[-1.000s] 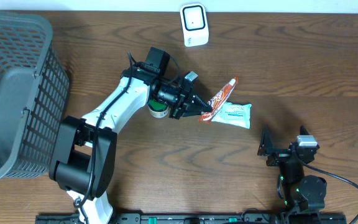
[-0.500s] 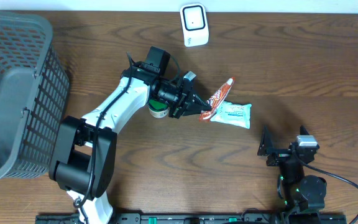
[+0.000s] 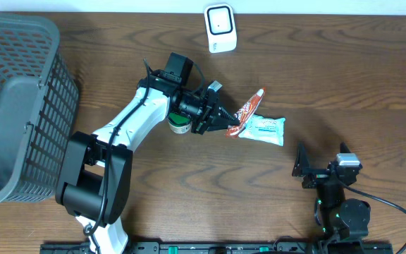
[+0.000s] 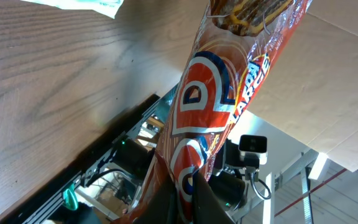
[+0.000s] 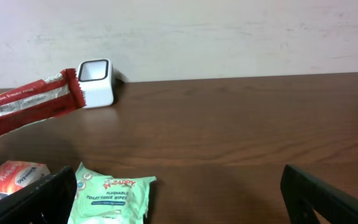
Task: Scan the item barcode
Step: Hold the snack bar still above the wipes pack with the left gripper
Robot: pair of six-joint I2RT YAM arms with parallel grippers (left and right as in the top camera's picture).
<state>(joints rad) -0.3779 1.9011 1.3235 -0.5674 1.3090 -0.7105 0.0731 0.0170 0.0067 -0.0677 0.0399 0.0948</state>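
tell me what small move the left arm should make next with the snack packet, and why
Probably carry the snack packet toward the white scanner at the table's far edge. The left gripper is already shut on the packet's lower end and holds it clear of the table beside the wipes pack, but the packet is not yet in front of the scanner.

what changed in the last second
The left gripper, shut on the red snack stick, drew it very slightly toward the basket, then held still. Nothing was taken or released. The wipes pack, scanner and open right gripper stayed put.
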